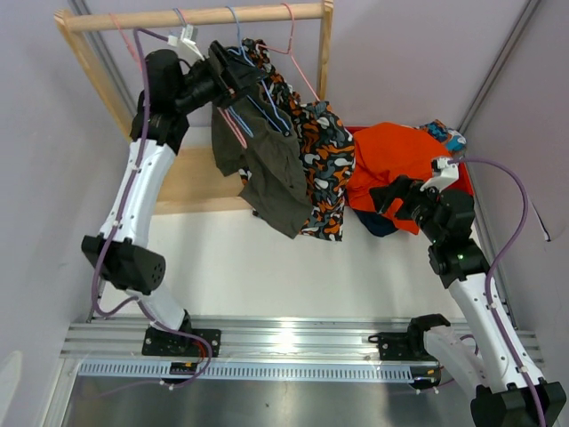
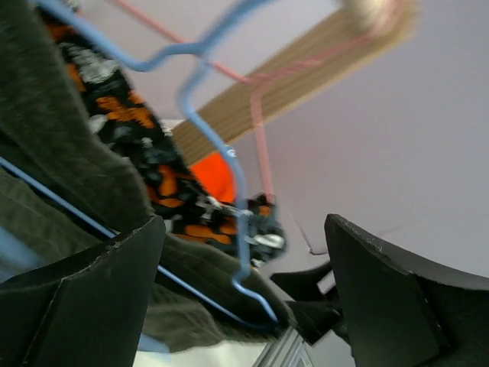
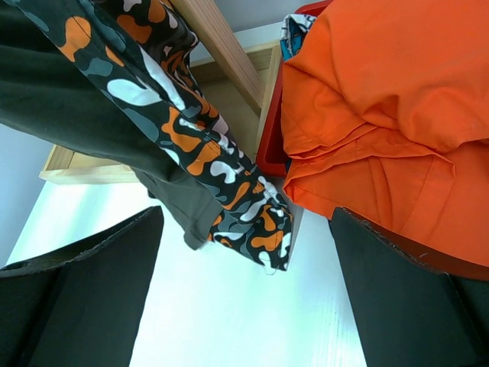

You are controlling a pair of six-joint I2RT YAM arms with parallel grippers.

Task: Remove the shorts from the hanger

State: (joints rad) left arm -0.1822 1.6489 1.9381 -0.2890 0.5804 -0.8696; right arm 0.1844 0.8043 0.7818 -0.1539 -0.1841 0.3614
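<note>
Nearest, on the right: right gripper [image 1: 380, 197] high above the table [image 1: 249, 267], fingers spread wide, nothing between them. Just beyond it, orange shorts [image 1: 400, 151] heaped in a red bin [image 3: 269, 153], off any hanger, with a navy pair [image 1: 378, 224] poking out beneath and a teal print pair [image 1: 447, 135] at the far edge. Left of the bin, blotch shorts [image 1: 324, 156] hanging, hem just beside the bin wall. Touching those, olive shorts [image 1: 271, 169] hanging on a blue hanger [image 2: 191, 99]. Higher up, left gripper [image 1: 244, 76] at the olive waistband, fingers spread, blue wire and olive cloth between them, one finger [image 2: 84, 298] against the cloth, no pinch to be seen. Farthest: pink hanger [image 1: 298, 62] on the wooden rod [image 1: 196, 16].
</note>
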